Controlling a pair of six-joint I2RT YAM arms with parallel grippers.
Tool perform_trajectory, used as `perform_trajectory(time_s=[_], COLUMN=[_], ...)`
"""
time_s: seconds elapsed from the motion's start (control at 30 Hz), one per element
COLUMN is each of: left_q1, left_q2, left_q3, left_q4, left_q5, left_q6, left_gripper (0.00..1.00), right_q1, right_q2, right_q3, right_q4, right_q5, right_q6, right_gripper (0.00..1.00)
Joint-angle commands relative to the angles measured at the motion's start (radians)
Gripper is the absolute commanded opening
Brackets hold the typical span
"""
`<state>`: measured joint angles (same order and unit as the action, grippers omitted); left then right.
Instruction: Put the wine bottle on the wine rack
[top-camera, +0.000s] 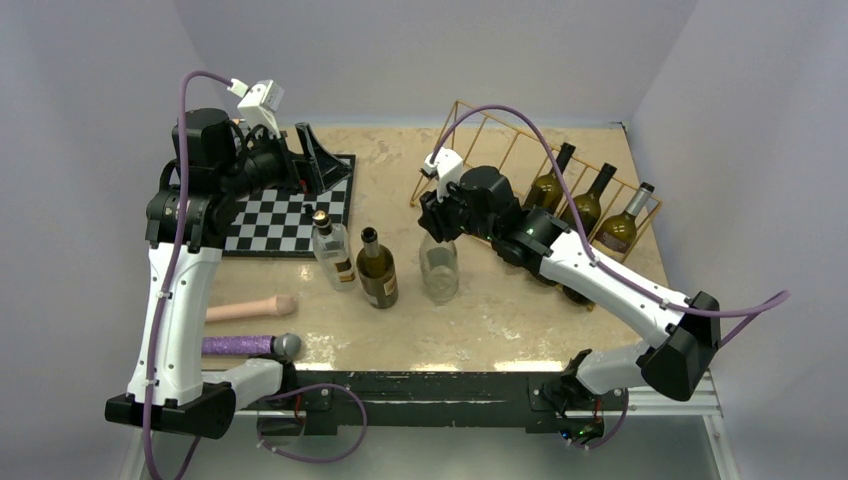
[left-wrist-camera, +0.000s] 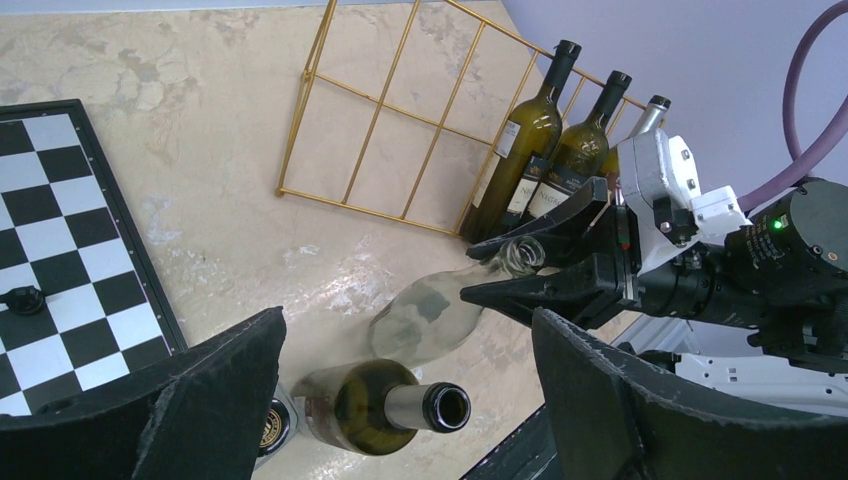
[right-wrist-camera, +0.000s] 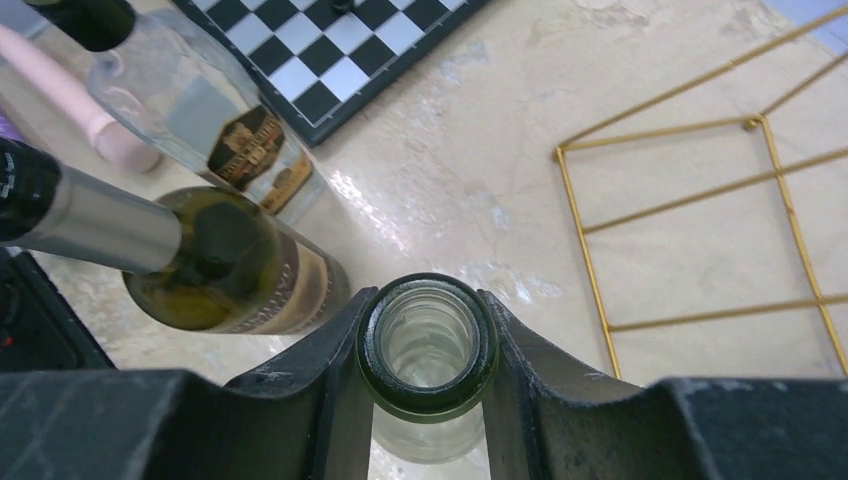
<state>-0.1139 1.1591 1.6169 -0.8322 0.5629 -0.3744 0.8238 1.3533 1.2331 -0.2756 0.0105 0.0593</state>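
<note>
The tabletop (top-camera: 480, 320) carries the gold wine rack (left-wrist-camera: 440, 112) at its far right, with three dark bottles (top-camera: 585, 200) lying in its right-hand slots. A chessboard (top-camera: 290, 215) lies far left. The clear wine bottle (top-camera: 438, 268) is upright just in front of the rack, beside a green bottle (top-camera: 378, 270). The right hand (right-wrist-camera: 428, 320) is clenched around its neck. The left hand (left-wrist-camera: 408, 320) hangs spread wide, grasping nothing.
</note>
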Motion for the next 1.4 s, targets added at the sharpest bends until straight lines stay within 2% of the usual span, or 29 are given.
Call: perform_trajectory(time_s=[0.0, 0.17, 0.7, 0.87, 1.37], left_q1=[-0.004, -0.004, -0.004, -0.004, -0.004], left_q2=[-0.006, -0.010, -0.043, -0.051, -0.048], left_q3=[0.017, 0.019, 0.006, 0.009, 0.020], left_q4=[0.017, 0.016, 0.000, -0.013, -0.019], left_q5=[-0.006, -0.006, -0.007, -0.017, -0.021], left_q6=[0.012, 0.012, 0.027, 0.037, 0.035], left_gripper=[0.97, 0.97, 0.97, 0.97, 0.97], right_q1=[-0.007, -0.054, -0.320, -0.386, -0.416], right_q2=[-0.063, -0.038, 0.038, 0.083, 0.136], right_q3=[0.178, 0.288, 0.373, 0.415, 0.391], right_q4=[-0.027, -0.120, -0.157, -0.181, -0.062], right_q5=[0.094, 0.148, 0.167, 0.126, 0.142], right_q6=[-0.048, -0.050, 0.140, 0.166, 0.161], right_gripper=[0.00, 0.00, 0.00, 0.00, 0.00])
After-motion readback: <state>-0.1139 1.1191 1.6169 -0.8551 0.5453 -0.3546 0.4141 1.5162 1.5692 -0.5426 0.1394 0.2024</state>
